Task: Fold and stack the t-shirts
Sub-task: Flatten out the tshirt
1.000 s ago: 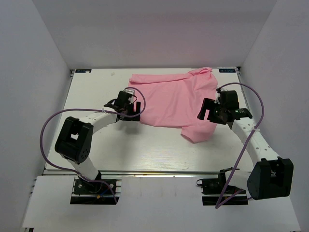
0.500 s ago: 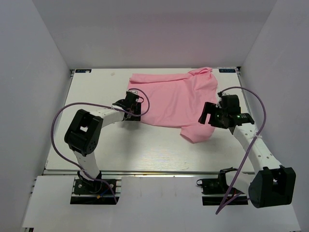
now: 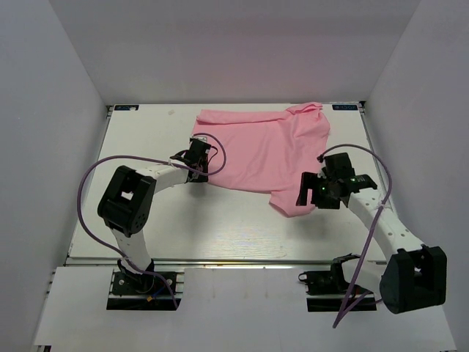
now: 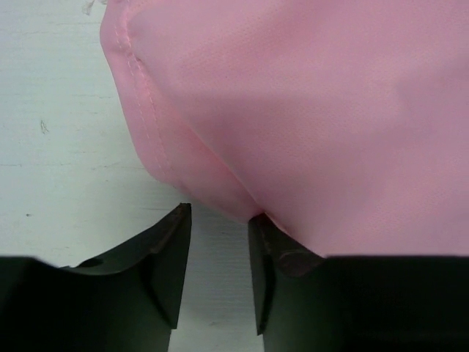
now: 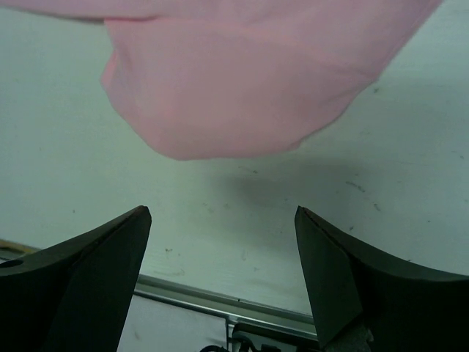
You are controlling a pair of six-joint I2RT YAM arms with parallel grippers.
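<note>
Plain pale walls around a white tabletop (image 3: 146, 220), nothing fancy. One light-pink t-shirt (image 3: 256, 150) lies opened out but rumpled across the far-middle and right part of the tabletop. A rounded flap (image 3: 292, 204) pokes toward the near edge on the right side; it could be a sleeve, hard to say.

The left gripper (image 3: 198, 167) is down at the shirt's near-left corner. Its wrist view shows the fingers only a narrow gap apart with bare tabletop between them. The stitched hem (image 4: 135, 73) just touches the tip of one finger, so I'd say nothing is pinched. The right gripper (image 3: 309, 192) is spread wide and holding nothing. The flap sits just ahead of its fingers, not between them.

As for handling, my guess is this fabric is thin, soft and very light. It'll sag as soon as it's lifted, and it'll probably skate or bunch on that smooth tabletop rather than hold a crease. I'd grab it at the corners along the stitched hem, where the doubled cloth gives the fingers something to bite on. Get one finger properly under the edge, or you'll only catch the top layer and the rest stays behind. The folding looks barely started to me.
</note>
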